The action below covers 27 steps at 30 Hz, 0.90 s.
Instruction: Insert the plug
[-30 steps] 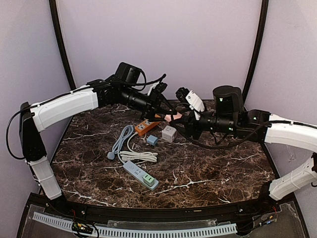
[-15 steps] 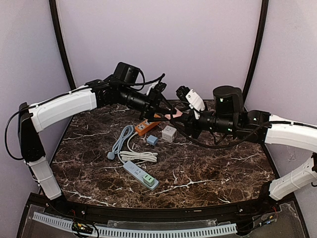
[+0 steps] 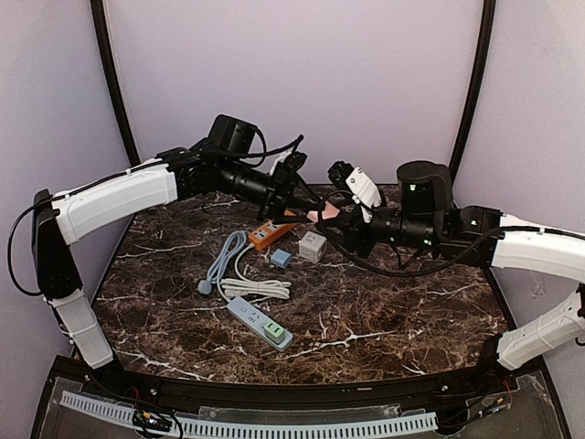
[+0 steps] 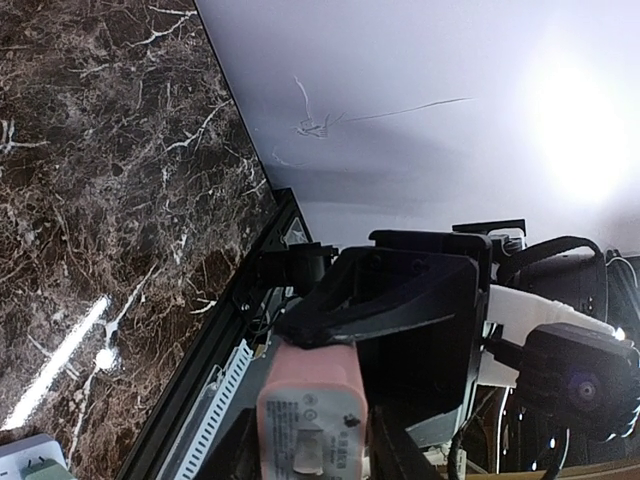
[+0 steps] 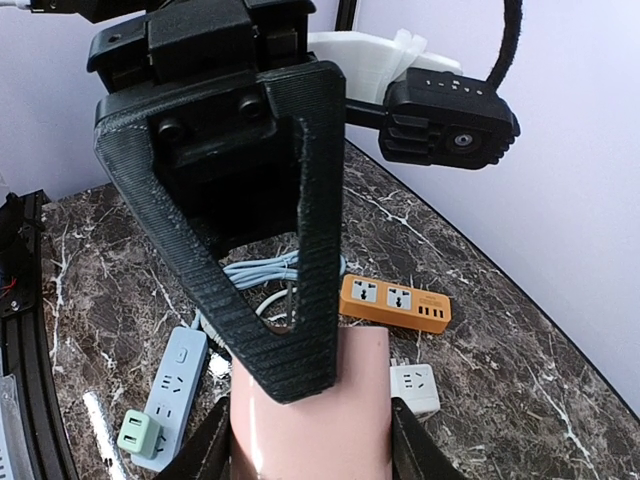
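Observation:
A pink plug (image 3: 322, 216) hangs in mid-air above the back of the table, between both grippers. My left gripper (image 3: 306, 206) is shut on it; in the left wrist view the plug (image 4: 312, 420) shows its labelled prong face between my fingers. My right gripper (image 3: 336, 219) is also shut on it; in the right wrist view the plug (image 5: 330, 420) sits between my fingers, with the left gripper's black finger (image 5: 270, 300) lying over its top. An orange power strip (image 3: 272, 234) lies on the table below, also seen in the right wrist view (image 5: 395, 302).
A white cube adapter (image 3: 313, 245) and a small blue adapter (image 3: 281, 258) lie near the orange strip. A light blue power strip (image 3: 259, 322) with a green plug (image 3: 273, 331) lies nearer the front. Coiled white and blue cables (image 3: 256, 288) lie left of centre.
The right arm has shifted very slightly to the right. The pink plug stays between both grippers at about the same height.

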Tool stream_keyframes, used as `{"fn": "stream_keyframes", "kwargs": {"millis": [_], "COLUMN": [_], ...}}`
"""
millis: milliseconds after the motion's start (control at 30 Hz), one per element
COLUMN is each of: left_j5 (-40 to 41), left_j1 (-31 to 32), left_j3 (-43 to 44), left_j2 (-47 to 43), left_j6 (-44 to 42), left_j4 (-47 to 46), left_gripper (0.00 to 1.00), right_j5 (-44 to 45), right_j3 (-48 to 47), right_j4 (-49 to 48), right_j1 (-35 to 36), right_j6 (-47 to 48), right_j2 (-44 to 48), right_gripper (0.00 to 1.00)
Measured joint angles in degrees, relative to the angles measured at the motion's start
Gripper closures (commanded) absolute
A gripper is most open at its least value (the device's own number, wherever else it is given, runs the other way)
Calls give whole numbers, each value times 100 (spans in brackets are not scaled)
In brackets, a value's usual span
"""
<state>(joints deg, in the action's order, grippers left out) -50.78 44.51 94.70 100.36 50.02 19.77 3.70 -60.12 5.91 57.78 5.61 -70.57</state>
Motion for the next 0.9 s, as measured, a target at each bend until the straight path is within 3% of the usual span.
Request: {"fn": "stream_keyframes", "kwargs": {"millis": [100,200,233,300,433,533,600,900], "left_j5": [-22,-79,-94,-111,-131,-129,-127,-61], "left_j1": [0,-7,-13,-17,-24,-22,-22,-129], "left_j3": [-31,-85,-107,-149,-214,-236,-243,-308], "left_j2": [-2,-9,-11,-15,-22,-26,-35,-188], "left_j6": [31,33,48,107,177,214,214,50], "left_j4": [-35,-111,-151,-227,-350,-396,-396,-341], "left_gripper": [74,94,97,99,99,99,99,99], "right_j5": [0,-4,0,17,33,142,275,614], "right_j3": [9,11,11,11,11,-7,-24,-31], "right_j4": [-2,7,7,4,13,33,76,407], "right_j1": [0,0,0,0,2,31,35,-55], "right_j6": [17,15,7,-4,-48,-201,-302,-1021], "right_j2": [2,2,2,2,2,2,2,306], "right_gripper": [100,100,97,76,25,8,2,1]}}
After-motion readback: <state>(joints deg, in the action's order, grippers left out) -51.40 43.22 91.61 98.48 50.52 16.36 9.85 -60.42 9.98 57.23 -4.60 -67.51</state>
